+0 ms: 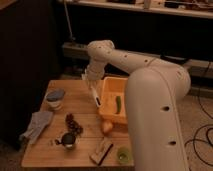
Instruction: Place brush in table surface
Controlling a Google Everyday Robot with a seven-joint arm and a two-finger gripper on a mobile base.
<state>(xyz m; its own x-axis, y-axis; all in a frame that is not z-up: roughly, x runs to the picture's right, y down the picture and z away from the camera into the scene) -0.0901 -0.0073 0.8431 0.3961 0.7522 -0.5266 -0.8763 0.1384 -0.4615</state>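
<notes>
Spanning the scene: the table surface [75,102] is lying under everything, light-brown planks running left to right.
Arm: the white arm [150,95] is filling the right half and reaching over the table from the right, elbow high.
Bin: a yellow-orange plastic bin [107,92] is sitting at the table's right side, partly hidden by the arm.
Cloth: a grey cloth [36,125] is lying crumpled at the left edge.
Bowl: a pale bowl [55,97] is sitting near the far left corner.
Block: a tan wooden block [101,151] with a dark underside is resting near the front edge.
Gripper: the gripper [90,84] is hanging just left of the bin, above the tabletop, fingers pinched together on the brush.
Brush: the brush [95,96] is hanging slanted down from the fingers, its lower end close beside the bin's left wall; contact with the table cannot be judged.
Vegetable: a small green vegetable [118,104] is lying inside the bin.
</notes>
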